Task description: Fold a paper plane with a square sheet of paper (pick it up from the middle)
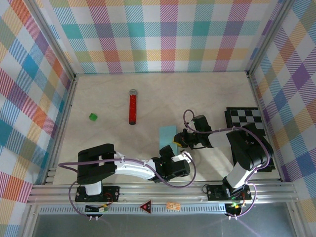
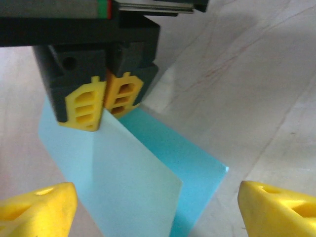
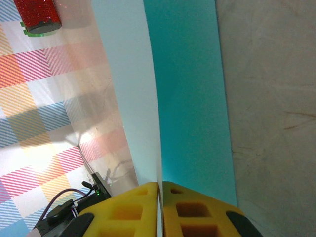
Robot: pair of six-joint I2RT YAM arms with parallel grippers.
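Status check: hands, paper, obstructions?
Left hand open near paper. Right hand shut on its raised flap. Red tube, green cube well apart.

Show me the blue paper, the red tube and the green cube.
blue paper [image 1: 168, 135], top view, its far flat part.
red tube [image 1: 133, 108], top view, middle of its body.
green cube [image 1: 92, 117], top view, its top face.

The paper [image 1: 168, 134] is light cyan, the tube [image 1: 133, 107] glittery red, the board [image 1: 244, 117] black-and-white checkered.
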